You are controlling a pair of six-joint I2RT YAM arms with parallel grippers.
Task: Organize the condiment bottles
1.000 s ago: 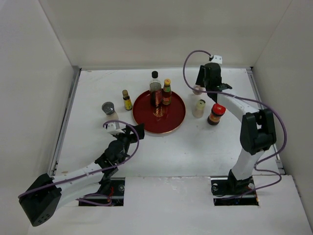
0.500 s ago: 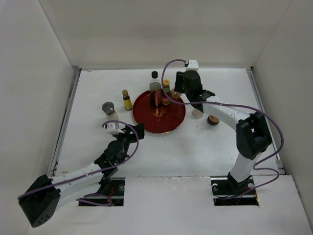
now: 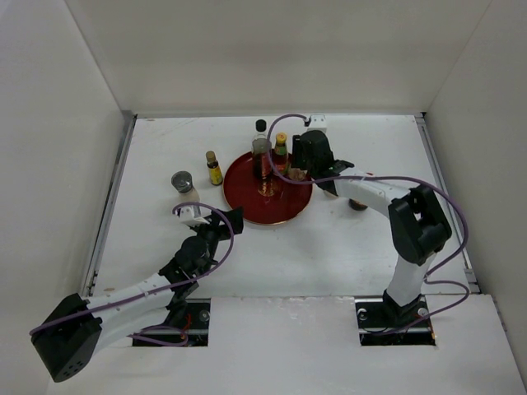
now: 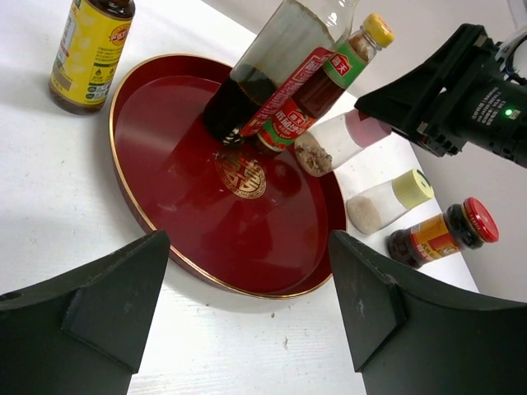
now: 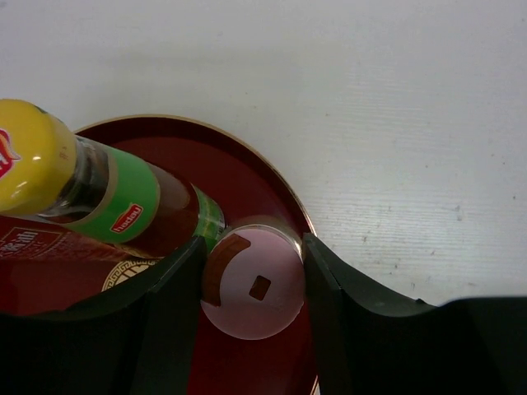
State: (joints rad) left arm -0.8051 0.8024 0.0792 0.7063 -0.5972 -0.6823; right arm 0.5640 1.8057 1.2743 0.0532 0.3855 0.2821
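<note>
My right gripper [image 3: 300,169] [image 5: 254,247] is shut on the pink-lidded shaker [image 5: 255,288] [image 4: 338,141], holding it over the right part of the round red tray [image 3: 255,216], close beside the yellow-capped red sauce bottle [image 3: 282,153] [image 5: 99,193]. The tall black-capped bottle [image 3: 262,151] also stands on the tray. The small yellow-labelled bottle [image 3: 214,168] and the grey-lidded jar [image 3: 183,183] stand left of the tray. The red-lidded jar [image 4: 449,234] stands right of it, mostly hidden by my arm in the top view. My left gripper [image 3: 224,220] [image 4: 247,329] is open and empty, near the tray's front left rim.
A pale yellow-lidded shaker [image 4: 389,201] stands right of the tray, next to the red-lidded jar. White walls close the table at the back and both sides. My right arm [image 3: 370,189] stretches over the table to the right of the tray.
My right gripper has carried the pink-lidded shaker leftward from the back right of the table to over the tray's right side. The left arm has not moved.
</note>
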